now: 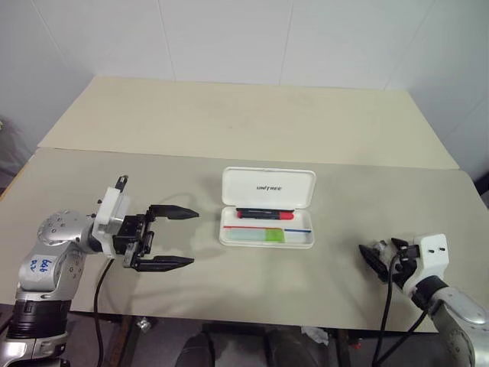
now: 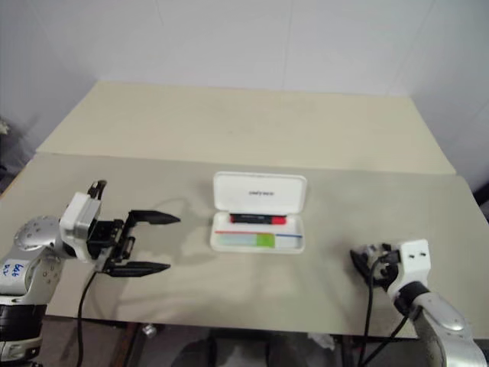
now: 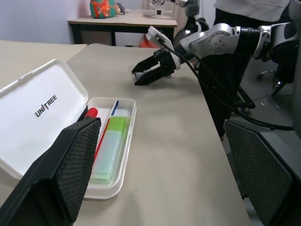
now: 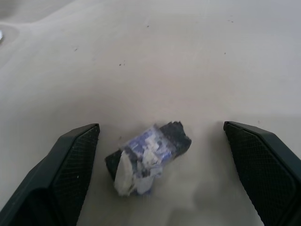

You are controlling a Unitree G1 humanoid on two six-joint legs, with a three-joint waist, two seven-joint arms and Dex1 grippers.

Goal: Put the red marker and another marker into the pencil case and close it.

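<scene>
The white pencil case point(image 1: 267, 187) lies open in the middle of the table with its lid tilted up at the back. Inside its tray lies the red marker point(image 1: 266, 215) along the hinge side. The green-capped mint marker point(image 1: 258, 237) lies in front of it. My left gripper point(image 1: 193, 238) is open, level, to the left of the case and pointing at it, a short way off. My right gripper point(image 1: 372, 256) is open and low over the table's front right, well clear of the case. The left wrist view shows the case's lid point(image 3: 42, 113) and both markers.
A small black object with a blue and white label point(image 4: 148, 153) lies on the table between my right gripper's fingers, touching neither. A second, paler table top point(image 1: 252, 115) adjoins at the back. The table's front edge runs close under both grippers.
</scene>
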